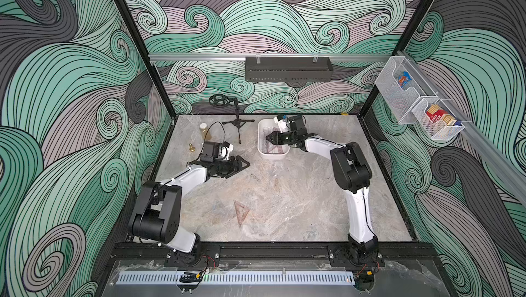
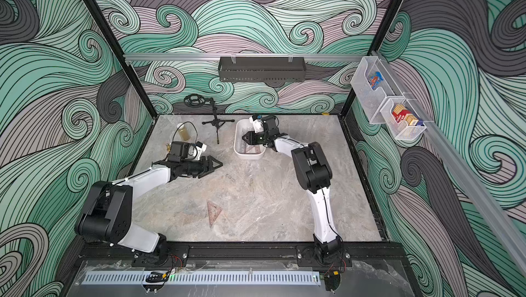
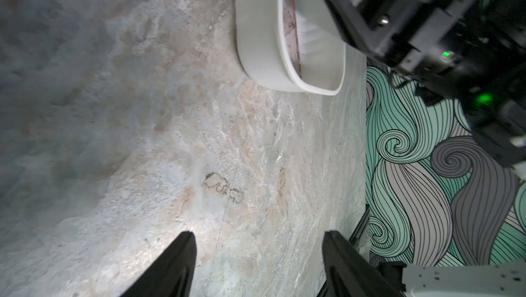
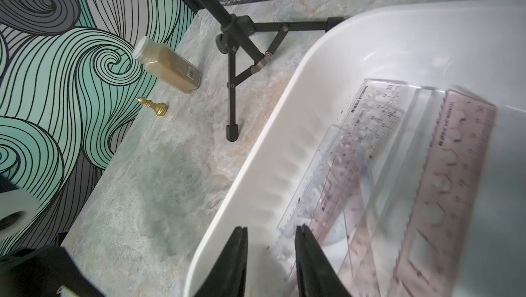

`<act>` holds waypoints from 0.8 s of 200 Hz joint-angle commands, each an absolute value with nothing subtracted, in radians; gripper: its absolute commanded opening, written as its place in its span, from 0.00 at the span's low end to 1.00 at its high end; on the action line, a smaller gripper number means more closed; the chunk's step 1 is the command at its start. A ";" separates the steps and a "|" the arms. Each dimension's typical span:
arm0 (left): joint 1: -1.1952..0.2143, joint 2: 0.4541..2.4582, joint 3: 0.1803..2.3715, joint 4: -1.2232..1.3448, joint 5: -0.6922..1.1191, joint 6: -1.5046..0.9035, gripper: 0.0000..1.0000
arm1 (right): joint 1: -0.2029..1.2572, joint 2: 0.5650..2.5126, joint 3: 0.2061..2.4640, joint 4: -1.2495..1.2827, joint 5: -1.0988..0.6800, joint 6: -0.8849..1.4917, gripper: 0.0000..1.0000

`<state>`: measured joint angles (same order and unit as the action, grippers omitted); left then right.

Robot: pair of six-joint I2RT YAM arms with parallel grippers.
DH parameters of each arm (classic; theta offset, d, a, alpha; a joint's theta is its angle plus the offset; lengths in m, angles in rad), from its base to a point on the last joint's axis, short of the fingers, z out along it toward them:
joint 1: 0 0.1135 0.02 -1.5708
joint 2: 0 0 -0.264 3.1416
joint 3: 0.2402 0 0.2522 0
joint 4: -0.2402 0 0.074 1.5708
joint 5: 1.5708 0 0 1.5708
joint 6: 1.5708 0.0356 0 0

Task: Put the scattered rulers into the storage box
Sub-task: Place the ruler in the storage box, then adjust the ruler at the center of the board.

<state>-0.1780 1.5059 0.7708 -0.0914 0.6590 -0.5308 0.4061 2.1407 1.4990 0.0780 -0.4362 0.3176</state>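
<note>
My right hand [image 4: 270, 233] hovers slightly open, empty, over the storage box [image 1: 271, 156]; my left hand [image 3: 257, 235] gapes wide, empty.

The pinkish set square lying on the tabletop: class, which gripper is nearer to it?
Left. The left gripper hangs just beyond the set square, mid-table; the right gripper is farther off, over the storage box.

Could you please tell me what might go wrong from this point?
The right gripper hangs open over the box, close to the clear ruler; lifting away could catch it or shift the box. The set square lies flat on the table, thin and see-through, so a grasp may push it along.
</note>
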 commanded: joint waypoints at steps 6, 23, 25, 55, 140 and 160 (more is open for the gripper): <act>-0.165 1.430 0.729 -0.219 0.546 -0.509 0.74 | 0.520 1.854 1.258 0.101 -0.316 0.284 0.33; -0.164 1.363 0.685 -0.255 0.494 -0.526 0.74 | 0.606 1.716 1.043 0.183 -0.268 0.299 0.34; -0.164 1.357 0.677 -0.256 0.490 -0.528 0.74 | 0.619 1.701 1.021 0.193 -0.265 0.300 0.34; -0.164 1.269 0.639 -0.287 0.396 -0.591 0.74 | 0.845 1.576 0.787 0.276 -0.096 0.271 0.36; -0.076 1.240 0.644 -0.267 0.356 -0.618 0.75 | 1.183 1.860 0.929 0.219 0.238 0.064 0.64; -0.060 1.268 0.652 -0.266 0.387 -0.609 0.75 | 1.194 1.898 0.947 0.196 0.289 0.051 0.66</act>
